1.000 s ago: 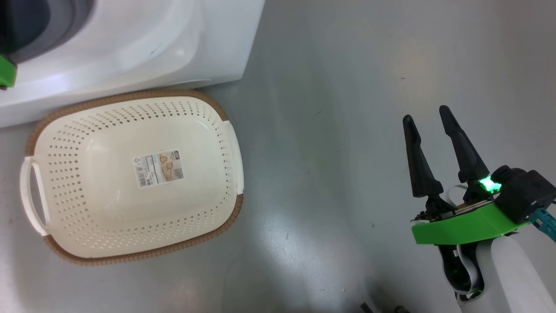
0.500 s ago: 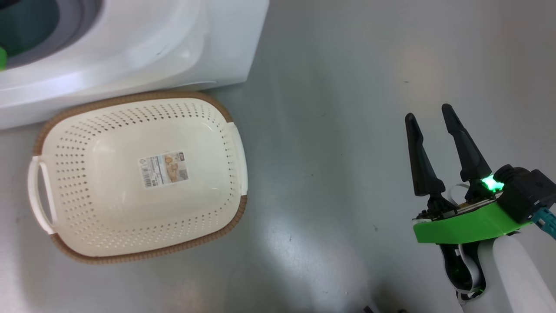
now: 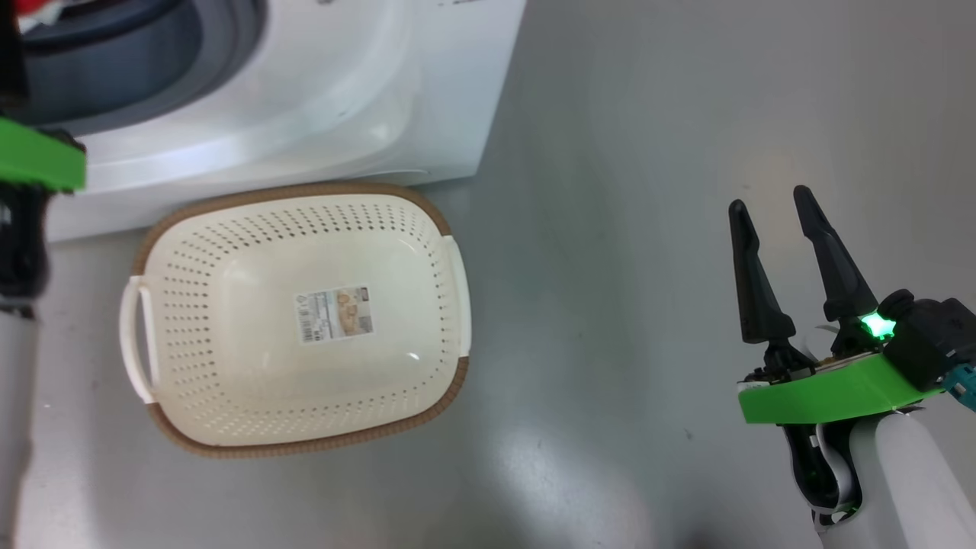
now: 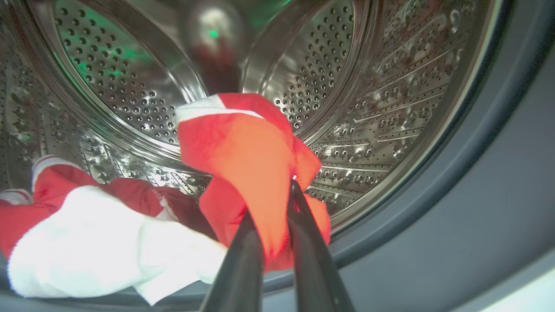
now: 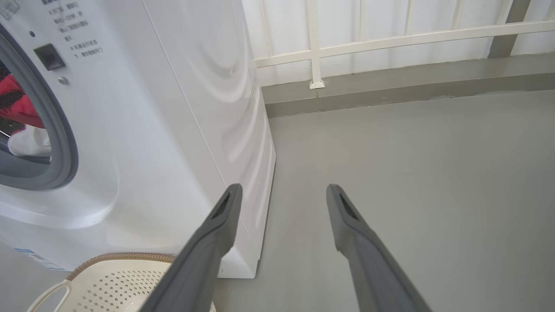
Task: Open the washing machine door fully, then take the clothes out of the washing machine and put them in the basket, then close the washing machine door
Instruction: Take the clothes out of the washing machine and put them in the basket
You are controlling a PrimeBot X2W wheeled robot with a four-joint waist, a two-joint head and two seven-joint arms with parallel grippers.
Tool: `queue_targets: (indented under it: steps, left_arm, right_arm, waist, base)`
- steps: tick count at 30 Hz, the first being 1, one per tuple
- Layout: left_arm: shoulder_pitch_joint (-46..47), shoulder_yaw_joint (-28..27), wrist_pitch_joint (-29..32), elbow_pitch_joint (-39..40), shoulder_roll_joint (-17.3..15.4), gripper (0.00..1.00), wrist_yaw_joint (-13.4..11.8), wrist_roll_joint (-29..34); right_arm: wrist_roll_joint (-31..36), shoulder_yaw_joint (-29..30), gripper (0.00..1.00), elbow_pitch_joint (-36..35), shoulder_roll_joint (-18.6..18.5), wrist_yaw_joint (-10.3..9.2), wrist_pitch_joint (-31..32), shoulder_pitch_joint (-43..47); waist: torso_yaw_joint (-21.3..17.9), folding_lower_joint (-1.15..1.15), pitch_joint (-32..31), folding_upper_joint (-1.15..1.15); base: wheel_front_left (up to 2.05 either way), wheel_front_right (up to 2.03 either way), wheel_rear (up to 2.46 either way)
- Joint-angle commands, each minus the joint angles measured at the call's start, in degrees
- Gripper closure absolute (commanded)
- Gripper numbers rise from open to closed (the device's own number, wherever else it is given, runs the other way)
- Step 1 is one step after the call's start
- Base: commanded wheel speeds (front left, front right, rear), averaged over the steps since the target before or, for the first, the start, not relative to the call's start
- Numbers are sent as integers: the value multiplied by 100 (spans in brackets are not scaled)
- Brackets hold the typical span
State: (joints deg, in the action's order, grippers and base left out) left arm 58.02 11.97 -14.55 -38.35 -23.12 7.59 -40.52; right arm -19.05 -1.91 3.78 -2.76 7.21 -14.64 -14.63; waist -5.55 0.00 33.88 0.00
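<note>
- Left pincer [image 4: 272, 201] is inside the perforated steel drum [image 4: 381, 86] of the big white front-loading washing machine [image 3: 320, 91]. Its fingers are pressed together on a fold of a soft red fabric garment [image 4: 243, 147] w/ a white edge.
- The pinched cloth is up off the drum wall, bunched above the fingertips.
- A 2nd garment, red w/ big white parts [image 4: 86, 229], lies low in the drum. It sits left of the pinched one in the left wrist view, by the grey rubber ring [image 4: 498, 164].
- Small cream-white perforated plastic basket [image 3: 229, 305] w/ a brown woven-look rim sits on the grey floor [image 3: 610, 229] right in front of the machine, rim just beside its base. The paper label [image 3: 334, 314] on its bottom is in plain sight.
- Right pincer [image 3: 770, 200] hangs over the floor, well apart from the basket on its right side. Fingers are spread wide w/ bare floor between them.
- Right wrist view: machine front and side, a bit of red cloth thru the round opening [image 5: 17, 104], basket rim at the bottom, white railing [image 5: 390, 41] along the back wall.
</note>
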Motion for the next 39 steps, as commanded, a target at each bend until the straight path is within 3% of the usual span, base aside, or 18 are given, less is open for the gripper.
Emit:
queue_targets:
  steps: [1,5,13,15,32,39]
  left_arm:
    - [-267,-418,-44,309,-165,100,-10,214]
    - [-1050,-1098,-44,1035,286,100,-10,821]
    - [-2050,-1627,-44,2014,798,100,-10,1483]
    - [-2050,-1627,-44,2014,798,100,-10,1483]
    - [-3417,-2357,-45,4451,1627,100,-10,2202]
    - [-3639,-2328,-45,4549,1773,100,-10,2199]
  right_arm:
    - [79,-73,0,-91,-11,28,-36,121]
    - [118,-9,0,-51,-11,28,-36,185]
    - [168,59,0,-4,-11,28,-36,258]
    - [168,59,0,-4,-11,28,-36,258]
    - [176,101,0,16,-11,28,-36,260]
    - [154,98,0,2,-11,28,-36,270]
  waist:
    - [147,0,-152,0]
    - [289,0,-290,0]
    - [437,0,-403,0]
    - [437,0,-403,0]
    - [493,0,-508,0]
    - [470,0,-528,0]
  base:
    - [0,0,0]
    - [0,0,0]
    - [0,0,0]
    - [0,0,0]
    - [0,0,0]
    - [0,0,0]
